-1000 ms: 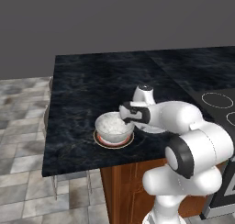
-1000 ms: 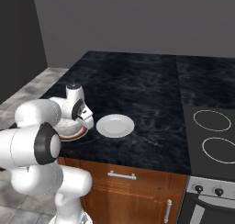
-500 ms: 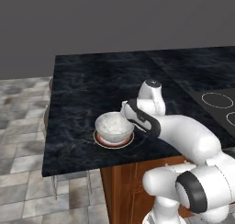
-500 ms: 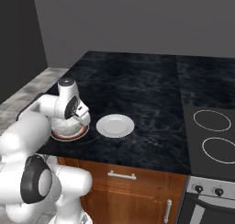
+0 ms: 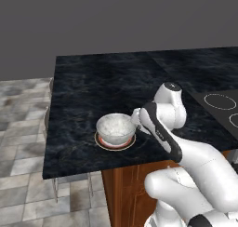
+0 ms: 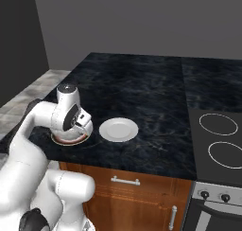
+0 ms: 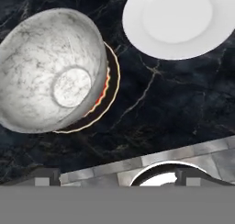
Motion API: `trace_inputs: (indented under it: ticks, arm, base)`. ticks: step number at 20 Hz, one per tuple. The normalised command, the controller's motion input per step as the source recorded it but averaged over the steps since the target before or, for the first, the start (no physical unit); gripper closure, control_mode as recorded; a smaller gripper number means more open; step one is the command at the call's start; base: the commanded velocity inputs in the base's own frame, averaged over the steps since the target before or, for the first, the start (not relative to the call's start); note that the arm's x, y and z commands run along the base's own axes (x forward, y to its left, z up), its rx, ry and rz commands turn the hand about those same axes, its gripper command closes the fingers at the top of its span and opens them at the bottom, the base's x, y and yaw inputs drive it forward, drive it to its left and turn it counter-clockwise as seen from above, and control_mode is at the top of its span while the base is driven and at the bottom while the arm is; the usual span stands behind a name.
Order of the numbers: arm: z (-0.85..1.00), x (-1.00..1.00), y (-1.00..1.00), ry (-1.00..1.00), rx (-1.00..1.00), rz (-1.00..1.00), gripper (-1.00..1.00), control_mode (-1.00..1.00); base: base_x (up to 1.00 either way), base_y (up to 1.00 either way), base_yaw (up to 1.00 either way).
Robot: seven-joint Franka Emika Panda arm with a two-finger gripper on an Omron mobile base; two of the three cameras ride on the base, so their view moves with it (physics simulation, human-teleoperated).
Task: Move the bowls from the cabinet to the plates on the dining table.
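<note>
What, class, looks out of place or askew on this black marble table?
Nothing stands out. The marbled bowl sits upright on the orange-red plate, slightly off-centre, and the white plate lies flat and bare beside it on the table.

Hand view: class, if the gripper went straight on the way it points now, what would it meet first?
Most likely the bare black dining table, between the marbled bowl on its orange-red plate and the white plate; depth is unclear.
</note>
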Motion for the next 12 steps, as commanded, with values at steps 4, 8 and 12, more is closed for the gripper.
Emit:
trace_inputs:
  ticks: [4,8,12]
  arm:
    - [0.36,-0.67,-0.28,-0.02,0.00,0.27,-1.00,-1.00]
    - [0.41,-0.52,-0.20,-0.01,0.00,0.28,-1.00,-1.00]
    - [0.52,-0.41,-0.01,0.00,0.00,0.22,-1.00,-1.00]
  base:
    - [0.00,0.00,0.00]
    - [0.00,0.00,0.00]
    - [0.00,0.00,0.00]
